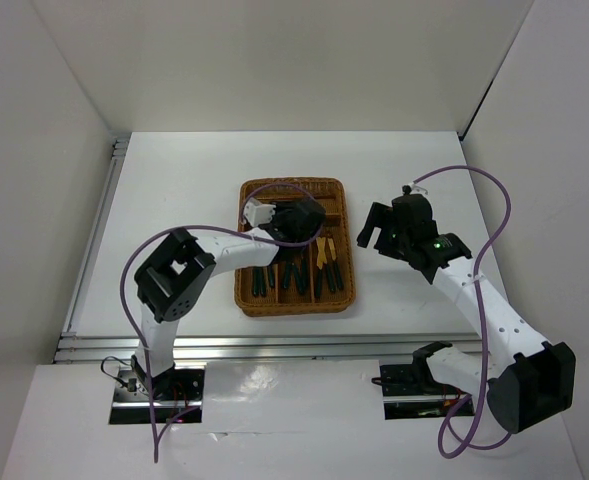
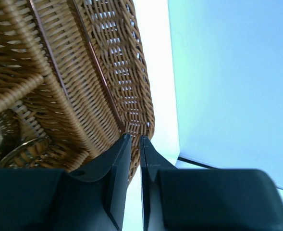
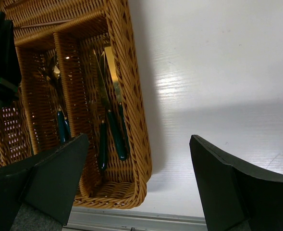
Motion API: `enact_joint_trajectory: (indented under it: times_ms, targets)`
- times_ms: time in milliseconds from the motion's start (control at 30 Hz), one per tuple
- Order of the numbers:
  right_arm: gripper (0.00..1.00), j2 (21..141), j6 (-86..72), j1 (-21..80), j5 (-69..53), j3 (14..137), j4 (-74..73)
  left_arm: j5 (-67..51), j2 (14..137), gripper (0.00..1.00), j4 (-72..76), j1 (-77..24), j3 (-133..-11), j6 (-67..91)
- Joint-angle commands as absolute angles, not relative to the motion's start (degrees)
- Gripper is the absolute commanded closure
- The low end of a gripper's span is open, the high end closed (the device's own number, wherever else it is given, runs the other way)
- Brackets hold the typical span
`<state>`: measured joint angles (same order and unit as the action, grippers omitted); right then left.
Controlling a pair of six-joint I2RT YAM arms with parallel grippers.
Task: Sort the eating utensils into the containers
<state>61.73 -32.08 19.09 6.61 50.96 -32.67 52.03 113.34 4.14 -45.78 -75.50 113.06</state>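
Observation:
The brown wicker tray (image 1: 295, 309) lies mid-table with its slots as the containers. Green-handled gold utensils (image 1: 296, 276) lie in the long slots. The right wrist view shows knives (image 3: 113, 126) in the tray's (image 3: 132, 96) outer slot and more cutlery (image 3: 60, 126) beside them. My left gripper (image 1: 296, 215) hangs over the tray's far crosswise slot. Its jaws (image 2: 134, 139) stand together with only a sliver of gap and nothing seen between them. Thin copper chopsticks (image 2: 99, 72) lie on the wicker (image 2: 131, 62), one ending at the fingertips. My right gripper (image 1: 386, 235) (image 3: 139, 139) hovers open over bare table right of the tray.
White walls enclose the table on three sides. A metal rail (image 1: 224, 345) runs along the near edge and another (image 1: 99, 230) along the left edge. Purple cables (image 1: 494, 225) loop off both arms.

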Motion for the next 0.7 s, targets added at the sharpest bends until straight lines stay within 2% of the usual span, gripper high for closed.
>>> enact_joint_trajectory:
  times_ms: [0,167,300,367,467,500,600,667]
  targets:
    - [0.06,60.8,-31.6,18.7,6.6,50.4,-33.5,52.7,114.1,0.73,5.4,-45.8,-78.0,143.9]
    - [0.06,60.3,-31.6,18.7,7.2,50.4,-33.5,52.7,115.2,0.73,4.5,-45.8,-78.7,144.1]
    - [0.06,60.3,-31.6,18.7,7.2,50.4,-33.5,53.4,112.4,0.66,3.2,-45.2,-77.3,141.8]
    - [0.06,60.3,-31.6,18.7,7.2,50.4,-33.5,52.4,110.1,0.57,2.5,-44.6,-76.7,139.1]
    - [0.06,60.3,-31.6,18.7,7.2,50.4,-33.0,46.9,106.5,0.46,3.1,-41.5,-74.0,131.0]
    - [0.06,60.3,-31.6,18.7,7.2,50.4,-33.0,44.1,103.6,0.43,4.3,-39.7,-72.9,123.9]
    - [0.0,59.6,-31.6,18.7,7.9,50.9,-32.3,36.1,98.6,0.36,8.2,-36.2,-68.7,111.9]
    - [0.0,59.1,-31.6,18.7,8.4,51.5,-31.6,31.3,93.8,0.36,7.8,-32.2,-68.1,99.1]
